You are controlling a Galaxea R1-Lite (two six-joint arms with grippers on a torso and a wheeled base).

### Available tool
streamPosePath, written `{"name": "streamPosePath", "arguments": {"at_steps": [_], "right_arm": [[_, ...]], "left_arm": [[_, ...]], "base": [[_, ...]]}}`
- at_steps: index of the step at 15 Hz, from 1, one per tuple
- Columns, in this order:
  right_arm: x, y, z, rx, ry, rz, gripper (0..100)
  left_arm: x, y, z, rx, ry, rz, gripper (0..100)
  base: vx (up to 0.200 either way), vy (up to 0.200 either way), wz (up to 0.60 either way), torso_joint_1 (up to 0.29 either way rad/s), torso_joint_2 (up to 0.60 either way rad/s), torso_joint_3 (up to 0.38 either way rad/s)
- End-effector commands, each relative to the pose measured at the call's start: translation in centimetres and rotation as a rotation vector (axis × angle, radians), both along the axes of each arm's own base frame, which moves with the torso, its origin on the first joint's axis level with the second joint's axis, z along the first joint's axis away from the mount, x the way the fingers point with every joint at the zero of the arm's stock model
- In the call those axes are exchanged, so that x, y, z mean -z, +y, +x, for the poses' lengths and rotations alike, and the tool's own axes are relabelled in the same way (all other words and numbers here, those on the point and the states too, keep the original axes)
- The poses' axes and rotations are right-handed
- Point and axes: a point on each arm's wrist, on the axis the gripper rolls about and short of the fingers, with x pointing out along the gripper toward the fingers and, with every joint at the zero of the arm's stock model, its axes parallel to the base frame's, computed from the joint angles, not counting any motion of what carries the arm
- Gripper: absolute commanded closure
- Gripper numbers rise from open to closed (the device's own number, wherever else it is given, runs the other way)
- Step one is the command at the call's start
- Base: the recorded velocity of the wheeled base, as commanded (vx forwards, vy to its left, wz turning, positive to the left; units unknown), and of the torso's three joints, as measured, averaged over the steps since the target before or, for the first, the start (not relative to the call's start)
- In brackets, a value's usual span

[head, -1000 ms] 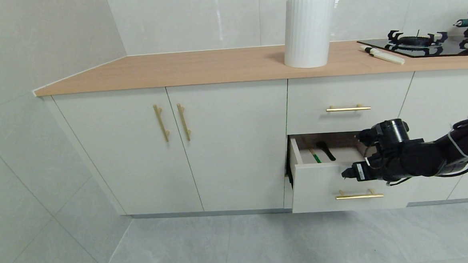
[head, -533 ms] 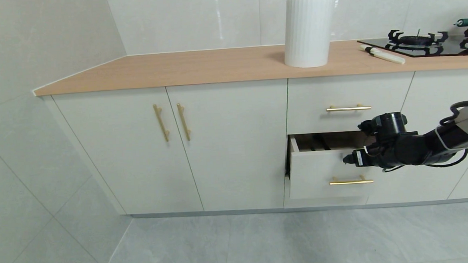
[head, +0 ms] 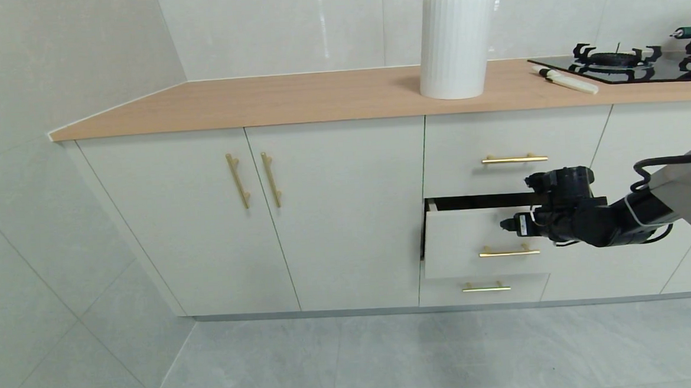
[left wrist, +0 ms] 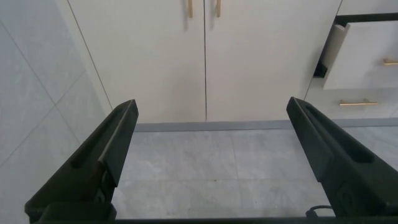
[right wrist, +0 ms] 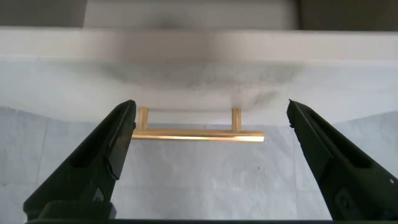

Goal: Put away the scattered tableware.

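Pushing the middle drawer [head: 466,238] shut looks like the step in hand, with only a dark gap open above its front panel.

Far to the left, the left gripper [left wrist: 211,102] hangs low over the floor tiles in front of the double cabinet doors [head: 253,181]. Its jaws are wide and hold nothing, and it is best kept there, out of the way.

Further right, a tall white ribbed jar [head: 455,46] stands on the counter [head: 258,101], above the drawers. Below it, the right gripper [head: 505,226] meets the drawer front just above the brass handle [head: 509,251], jaws spread wide and gripping nothing.

The push should run straight and level into the cabinet, so that the panel goes in square and does not bind on its runners. It should slow near the end, so that the contents do not rattle. Any tableware already stowed is hidden inside.

To the right, a pale, slim utensil [head: 564,81], possibly a knife, lies on the counter just beside the stove [head: 613,61]. If it belongs to the task, it needs putting away too.
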Motion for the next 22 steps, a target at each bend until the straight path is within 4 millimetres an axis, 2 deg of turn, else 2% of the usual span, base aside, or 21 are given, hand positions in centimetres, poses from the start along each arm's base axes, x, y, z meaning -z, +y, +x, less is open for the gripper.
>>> {"name": "streamPosePath", "arguments": {"at_steps": [1, 2, 7, 22], "right_arm": [[0.9, 0.0, 0.3, 0.0, 0.007, 0.0, 0], [1.0, -0.3, 1.1, 0.007, -0.039, 0.001, 0], [1.3, -0.3, 2.6, 0.016, -0.081, 0.016, 0], [1.9, -0.2, 5.4, 0.093, -0.223, 0.085, 0]], "left_arm": [[0.0, 0.0, 0.0, 0.0, 0.0, 0.0, 0], [0.0, 0.0, 0.0, 0.0, 0.0, 0.0, 0], [0.0, 0.0, 0.0, -0.002, 0.0, 0.0, 0], [0.0, 0.0, 0.0, 0.0, 0.0, 0.0, 0]], "base": [[0.0, 0.0, 0.0, 0.0, 0.0, 0.0], [0.0, 0.0, 0.0, 0.0, 0.0, 0.0], [0.0, 0.0, 0.0, 0.0, 0.0, 0.0], [0.0, 0.0, 0.0, 0.0, 0.0, 0.0]]}}
